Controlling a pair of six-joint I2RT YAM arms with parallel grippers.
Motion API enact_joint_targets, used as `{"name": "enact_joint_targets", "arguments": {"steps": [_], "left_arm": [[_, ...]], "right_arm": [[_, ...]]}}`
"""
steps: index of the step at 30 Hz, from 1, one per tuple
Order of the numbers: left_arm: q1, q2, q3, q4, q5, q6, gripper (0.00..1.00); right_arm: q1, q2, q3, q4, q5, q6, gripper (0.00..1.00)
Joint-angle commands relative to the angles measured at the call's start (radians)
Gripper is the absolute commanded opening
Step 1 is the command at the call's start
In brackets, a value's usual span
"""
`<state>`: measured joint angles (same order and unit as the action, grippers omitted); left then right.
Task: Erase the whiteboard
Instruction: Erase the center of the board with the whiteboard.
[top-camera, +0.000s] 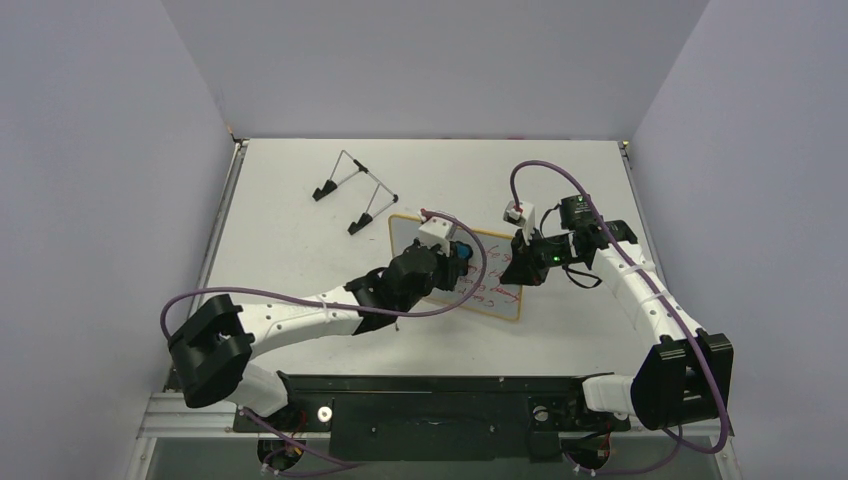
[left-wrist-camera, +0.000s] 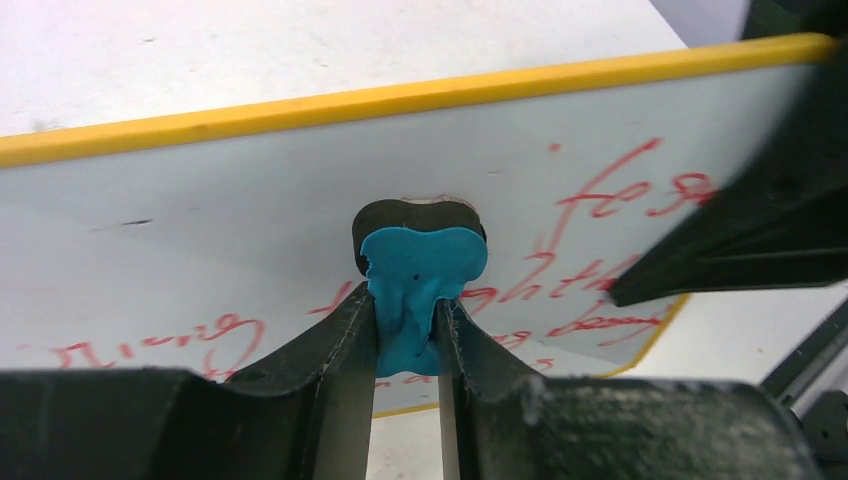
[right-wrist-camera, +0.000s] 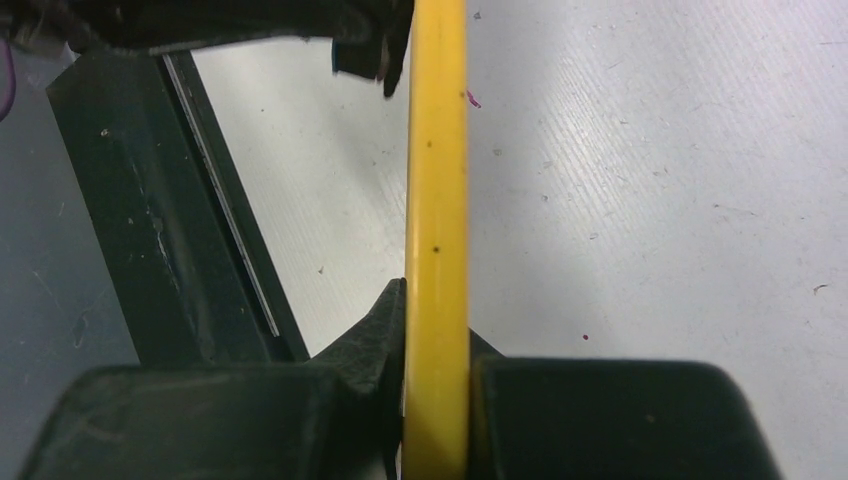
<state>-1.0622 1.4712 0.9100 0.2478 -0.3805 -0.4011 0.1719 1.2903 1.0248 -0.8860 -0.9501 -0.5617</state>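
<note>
The whiteboard (top-camera: 500, 275), with red writing, is near the middle of the desk (top-camera: 300, 230), its right edge clamped in the right pincer (right-wrist-camera: 436, 335). The left pincer (left-wrist-camera: 405, 325) grips a blue eraser (left-wrist-camera: 422, 262) pressed against its face.

The top camera looks down and forward from above the near edge, taking in the whole table (top-camera: 300, 200). Both wrist cameras sit close against the whiteboard (left-wrist-camera: 200, 230), which all three views share.
</note>
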Motion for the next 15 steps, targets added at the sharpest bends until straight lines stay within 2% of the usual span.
{"name": "enact_joint_targets", "arguments": {"steps": [1, 8, 15], "left_arm": [[0.081, -0.041, -0.019, -0.004, -0.106, -0.012, 0.0], [0.037, -0.023, 0.014, 0.077, -0.006, 0.034, 0.0], [-0.048, 0.06, 0.053, 0.099, 0.008, 0.037, 0.0]], "right_arm": [[0.022, 0.005, 0.0, -0.061, 0.026, -0.046, 0.0], [0.023, 0.002, 0.0, -0.062, 0.027, -0.047, 0.0], [0.023, 0.003, 0.003, -0.062, 0.026, -0.046, 0.0]]}}
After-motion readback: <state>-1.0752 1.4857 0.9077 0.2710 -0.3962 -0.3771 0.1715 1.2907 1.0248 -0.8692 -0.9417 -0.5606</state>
